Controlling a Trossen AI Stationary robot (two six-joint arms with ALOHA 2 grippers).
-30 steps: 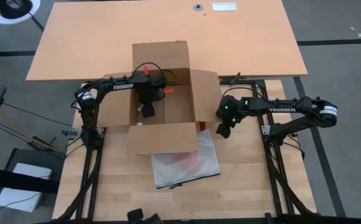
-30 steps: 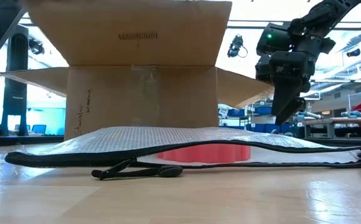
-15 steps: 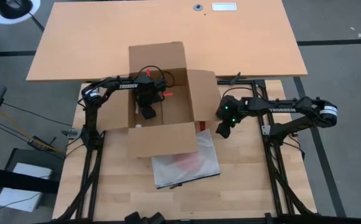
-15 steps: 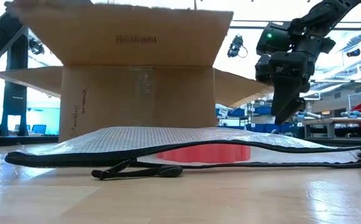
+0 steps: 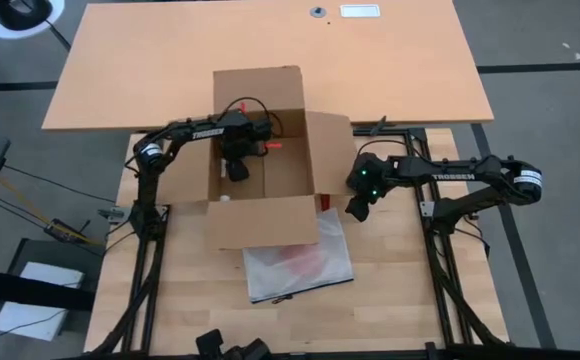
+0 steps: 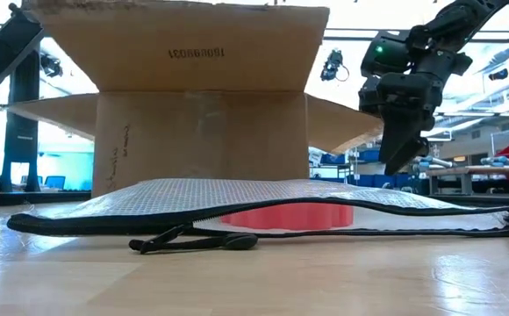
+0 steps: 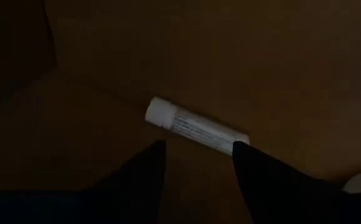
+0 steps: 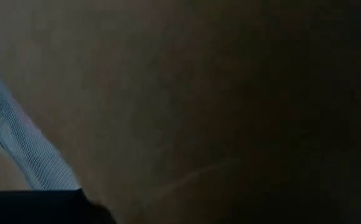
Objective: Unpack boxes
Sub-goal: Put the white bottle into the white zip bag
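Left hand (image 7: 196, 163) down inside the open box (image 5: 262, 158), fingers spread, holding nothing; a small white tube (image 7: 196, 126) lies on the box floor just past the fingertips. Right hand (image 5: 356, 211) hangs beside the box's right flap, above the surface (image 5: 410, 290); it is part open. One box, four flaps out. One mesh zip bag (image 5: 298, 265) lies flat in front of it.

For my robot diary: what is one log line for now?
left tool: open, inside box, over white tube | right tool: beside box, waiting
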